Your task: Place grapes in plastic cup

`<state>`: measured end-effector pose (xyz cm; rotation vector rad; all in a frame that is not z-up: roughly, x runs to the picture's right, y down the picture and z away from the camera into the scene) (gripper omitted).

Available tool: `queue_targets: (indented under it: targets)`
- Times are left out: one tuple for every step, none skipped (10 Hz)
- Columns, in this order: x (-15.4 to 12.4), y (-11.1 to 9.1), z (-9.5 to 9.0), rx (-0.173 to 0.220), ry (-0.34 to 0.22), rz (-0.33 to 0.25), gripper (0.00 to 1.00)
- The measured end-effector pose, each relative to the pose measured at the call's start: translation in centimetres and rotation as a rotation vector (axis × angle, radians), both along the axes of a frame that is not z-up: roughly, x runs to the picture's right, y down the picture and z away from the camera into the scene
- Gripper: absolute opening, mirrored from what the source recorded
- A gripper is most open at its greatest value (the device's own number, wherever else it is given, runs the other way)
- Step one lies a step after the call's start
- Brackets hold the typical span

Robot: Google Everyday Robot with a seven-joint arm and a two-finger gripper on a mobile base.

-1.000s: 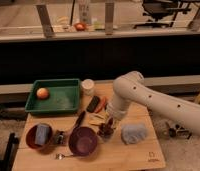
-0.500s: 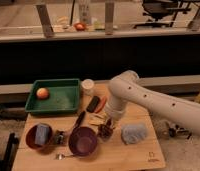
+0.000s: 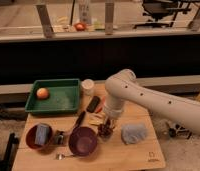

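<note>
Landmark: purple bowl (image 3: 82,140), near the front edge of the wooden surface (image 3: 138,155).

Hidden or unclear: the gripper (image 3: 107,126) hangs just right of the bowl, under the white arm (image 3: 143,97); whether its fingers are spread or closed, and whether they hold anything, cannot be told. A dark clump directly beneath it, right of the bowl, reads as the grapes (image 3: 105,132), outline indistinct. A light-blue object, seemingly the plastic cup (image 3: 42,134), sits inside a dark red bowl (image 3: 33,142) left of the purple bowl.

Edges and room: bare surface lies in front and to the right of the bowl, toward the front right corner.

Surroundings: grey crumpled cloth (image 3: 134,133) further right; spoon (image 3: 65,156) in front; small shiny cup (image 3: 59,136) just left; green tray (image 3: 68,102) behind-left, holding an orange fruit (image 3: 42,93); white cup (image 3: 87,86) behind; dark flat item (image 3: 93,104) behind.
</note>
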<state>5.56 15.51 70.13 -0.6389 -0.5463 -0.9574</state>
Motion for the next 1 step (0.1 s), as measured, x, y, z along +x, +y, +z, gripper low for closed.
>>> queue_targets:
  targets:
    - [-0.05,-0.03,0.02,-0.001,0.002,-0.002,0.76]
